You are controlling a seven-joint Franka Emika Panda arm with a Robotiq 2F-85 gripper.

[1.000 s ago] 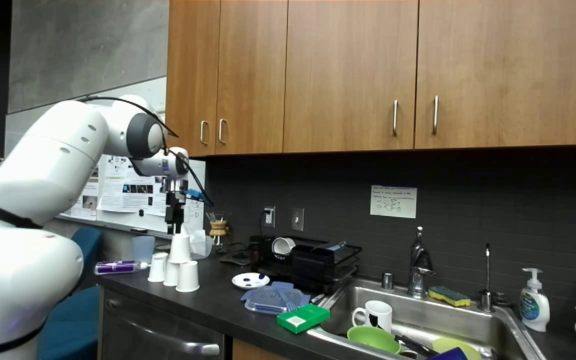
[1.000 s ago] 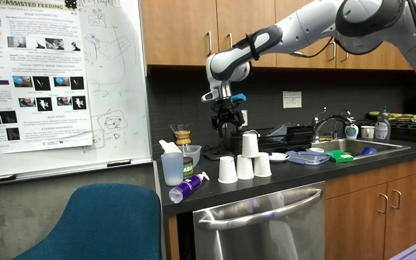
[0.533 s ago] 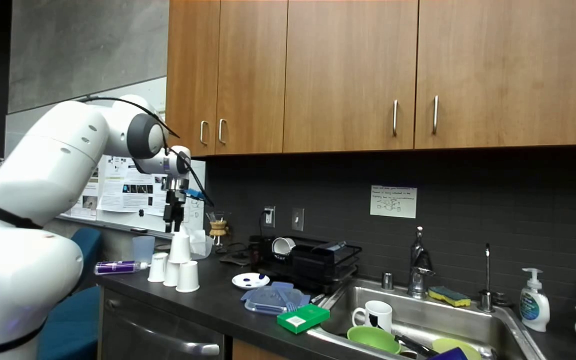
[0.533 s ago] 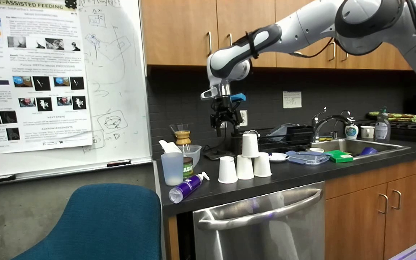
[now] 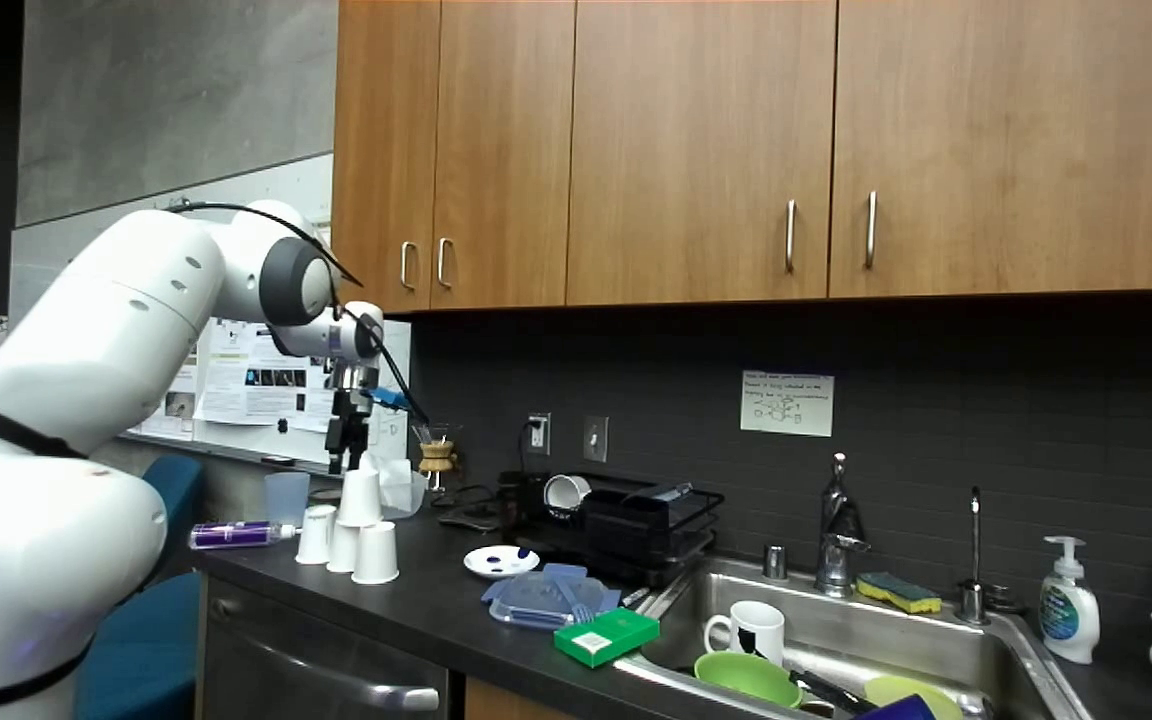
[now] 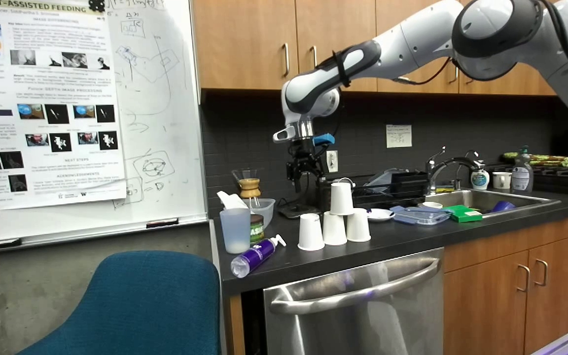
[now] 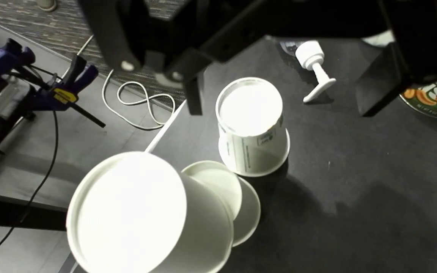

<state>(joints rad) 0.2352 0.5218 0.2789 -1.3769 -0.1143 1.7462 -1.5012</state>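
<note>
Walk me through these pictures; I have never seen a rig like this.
The machine is a white robot arm, with a black gripper as its hand. The two wide pictures come from cameras standing apart from it. The close-up comes from a camera on its wrist, so the dark fingers poke in from the top.

On the dark counter, three white cups stand upside down, and a fourth cup rests across two of them. A purple pump bottle lies on its side nearby, and a green box lies next to the sink. The gripper is open near the cups and holds nothing.
</note>
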